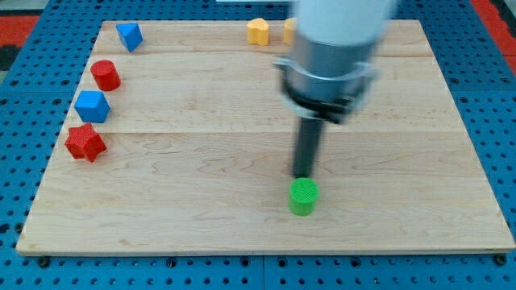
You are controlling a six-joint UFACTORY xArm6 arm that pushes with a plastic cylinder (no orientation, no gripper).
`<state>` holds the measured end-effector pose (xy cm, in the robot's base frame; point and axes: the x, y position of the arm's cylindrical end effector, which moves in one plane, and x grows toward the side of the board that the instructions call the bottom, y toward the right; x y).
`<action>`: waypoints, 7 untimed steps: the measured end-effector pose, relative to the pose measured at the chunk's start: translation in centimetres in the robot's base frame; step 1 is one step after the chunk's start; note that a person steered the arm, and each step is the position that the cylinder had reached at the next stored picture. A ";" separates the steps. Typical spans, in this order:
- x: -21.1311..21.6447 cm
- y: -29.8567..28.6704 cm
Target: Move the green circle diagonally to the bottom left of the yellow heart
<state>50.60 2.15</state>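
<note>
Our tip (pixel 305 175), a bare rod with no jaws to open, sits just above the green circle (pixel 304 196), placed to shove it; the yellow heart (pixel 258 31) lies well apart, near the board's top edge.

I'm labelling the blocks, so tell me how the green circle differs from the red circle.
The green circle sits low on the board, right of centre; the red circle sits near the view's left edge, higher up. My tip is just above the green circle in the view; nothing is near the red circle except blue blocks. Both are short upright cylinders.
</note>
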 end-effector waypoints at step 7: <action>-11.8 -8.6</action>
<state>38.79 -6.43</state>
